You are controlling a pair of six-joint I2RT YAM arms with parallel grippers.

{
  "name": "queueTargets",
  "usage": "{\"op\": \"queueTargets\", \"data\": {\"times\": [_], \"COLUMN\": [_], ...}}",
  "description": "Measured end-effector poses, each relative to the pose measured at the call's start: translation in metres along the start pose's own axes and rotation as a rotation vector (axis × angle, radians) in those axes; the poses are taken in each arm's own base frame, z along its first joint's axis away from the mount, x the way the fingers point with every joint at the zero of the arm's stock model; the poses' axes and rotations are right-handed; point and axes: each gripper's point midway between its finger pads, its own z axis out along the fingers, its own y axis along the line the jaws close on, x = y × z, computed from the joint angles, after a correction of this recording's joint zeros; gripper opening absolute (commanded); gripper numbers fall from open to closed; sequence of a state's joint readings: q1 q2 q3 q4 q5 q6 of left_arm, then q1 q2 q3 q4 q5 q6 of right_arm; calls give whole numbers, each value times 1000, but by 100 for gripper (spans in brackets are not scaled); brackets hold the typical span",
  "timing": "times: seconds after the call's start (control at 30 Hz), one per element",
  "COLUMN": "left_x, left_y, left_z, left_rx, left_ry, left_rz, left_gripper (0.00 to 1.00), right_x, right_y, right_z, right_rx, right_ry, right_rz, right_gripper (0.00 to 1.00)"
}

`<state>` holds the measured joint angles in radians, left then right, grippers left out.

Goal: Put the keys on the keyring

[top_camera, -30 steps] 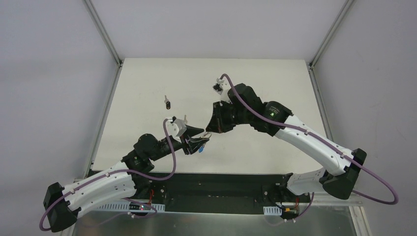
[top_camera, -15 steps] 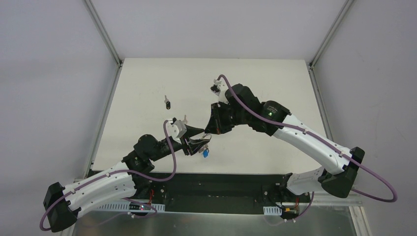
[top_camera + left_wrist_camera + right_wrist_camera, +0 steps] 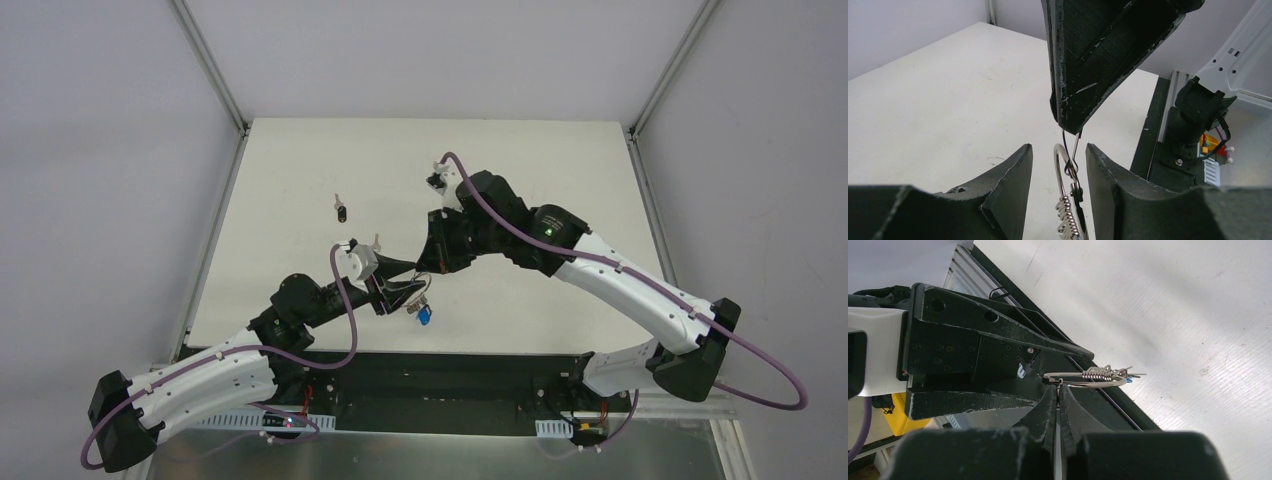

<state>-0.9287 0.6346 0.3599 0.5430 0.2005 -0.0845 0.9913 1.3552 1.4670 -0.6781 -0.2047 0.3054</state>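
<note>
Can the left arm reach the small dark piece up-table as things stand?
Likely yes: only a silver key lies before the dark piece. But the open left hand straddles the keyring pinched in the right hand; it must back off first.

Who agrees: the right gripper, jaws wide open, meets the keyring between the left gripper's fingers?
Wrong: the right gripper has its jaws shut, pinching the keyring between the fingers of the left gripper; the right wrist view shows it.

The right claw (image 3: 1070, 127) and keyring (image 3: 1058, 170) fill the left claw's (image 3: 1058, 152) finger gap.
</note>
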Motion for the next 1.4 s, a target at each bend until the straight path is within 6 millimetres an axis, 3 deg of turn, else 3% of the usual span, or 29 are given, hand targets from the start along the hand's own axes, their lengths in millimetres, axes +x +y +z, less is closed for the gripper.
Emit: {"op": "queueTargets", "data": {"times": [0.53, 0.6, 0.63, 0.67, 0.7, 1.23, 1.4], "left_x": [-1, -1, -1, -1, -2, -3, 1], "left_y": [0, 0, 0, 0, -1, -5, -6], "left_z": [0, 0, 0, 0, 0, 0, 2], "left_rx": [1, 2, 2, 2, 7, 29, 36], "left_ry": [-3, -4, -4, -5, -6, -16, -3], "left_rz": [1, 1, 1, 0, 1, -2, -5], "left_gripper": [37, 28, 18, 3, 0, 0, 18], "right_x": [3, 3, 3, 3, 3, 1, 3], "right_y": [0, 0, 0, 0, 0, 2, -1], "right_z": [3, 3, 3, 3, 3, 2, 2], "right_rx": [9, 9, 9, 9, 11, 12, 25], "right_ry": [14, 14, 14, 14, 11, 4, 11], "right_rz": [-3, -3, -3, -3, -3, -8, -6], "right_gripper": [0, 0, 0, 0, 0, 0, 0]}}
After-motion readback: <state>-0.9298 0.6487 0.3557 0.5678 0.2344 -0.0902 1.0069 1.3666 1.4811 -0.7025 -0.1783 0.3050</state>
